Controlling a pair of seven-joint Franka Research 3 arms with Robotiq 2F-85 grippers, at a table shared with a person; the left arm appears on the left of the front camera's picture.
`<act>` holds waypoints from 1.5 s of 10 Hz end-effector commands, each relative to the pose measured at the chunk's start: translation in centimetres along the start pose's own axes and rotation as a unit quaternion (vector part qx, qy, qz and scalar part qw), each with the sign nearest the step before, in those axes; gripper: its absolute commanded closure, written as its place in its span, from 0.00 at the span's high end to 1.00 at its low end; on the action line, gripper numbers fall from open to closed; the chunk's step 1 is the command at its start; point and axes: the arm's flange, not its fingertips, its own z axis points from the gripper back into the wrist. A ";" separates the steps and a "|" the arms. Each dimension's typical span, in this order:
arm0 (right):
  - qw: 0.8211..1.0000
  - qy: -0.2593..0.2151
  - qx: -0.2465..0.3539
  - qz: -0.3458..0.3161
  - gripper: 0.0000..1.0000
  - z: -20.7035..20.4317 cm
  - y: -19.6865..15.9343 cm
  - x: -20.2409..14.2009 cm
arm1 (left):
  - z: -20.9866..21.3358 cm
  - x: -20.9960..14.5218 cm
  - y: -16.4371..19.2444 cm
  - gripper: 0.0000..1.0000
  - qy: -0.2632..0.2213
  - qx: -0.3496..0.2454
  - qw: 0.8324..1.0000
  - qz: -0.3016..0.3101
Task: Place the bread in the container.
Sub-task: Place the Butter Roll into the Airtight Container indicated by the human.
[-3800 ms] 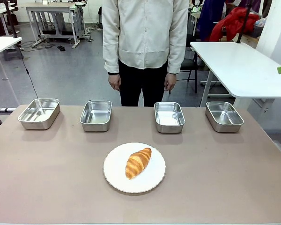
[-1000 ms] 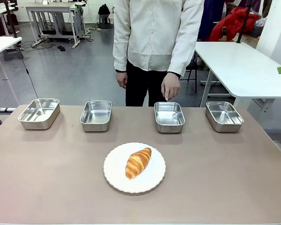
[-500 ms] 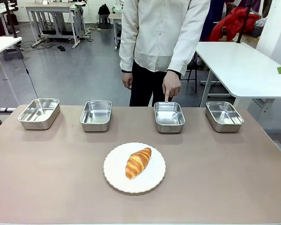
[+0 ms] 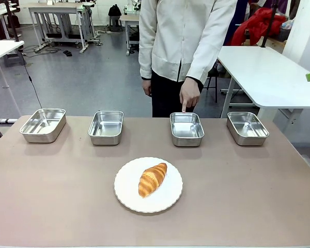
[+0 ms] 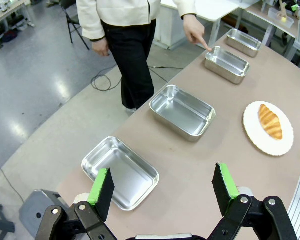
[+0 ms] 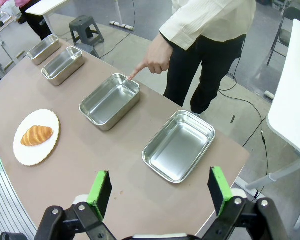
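Lying on plate (image 4: pixel 128 197), bread (image 4: pixel 152 179), well apart from left end effector (image 5: pixel 162 182), right end effector (image 6: pixel 160 182), both spread

Table (image 4: pixel 248 196) bears four steel trays (image 4: pixel 105 139) and plate (image 4: pixel 168 199).

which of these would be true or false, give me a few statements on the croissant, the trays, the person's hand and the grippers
1. The croissant lies on the white plate. True.
2. Five metal trays stand in the row. False: there are four trays.
3. The person's hand points a finger at the tray third from the robot's left. True.
4. Both grippers are shut on something. False: the left gripper and the right gripper both stand open and hold nothing.
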 end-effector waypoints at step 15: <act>0.977 0.159 -0.081 -0.113 1.00 -17.2 29.3 15.7 | 0.2 0.1 -0.1 1.00 -0.006 0.002 1.000 0.000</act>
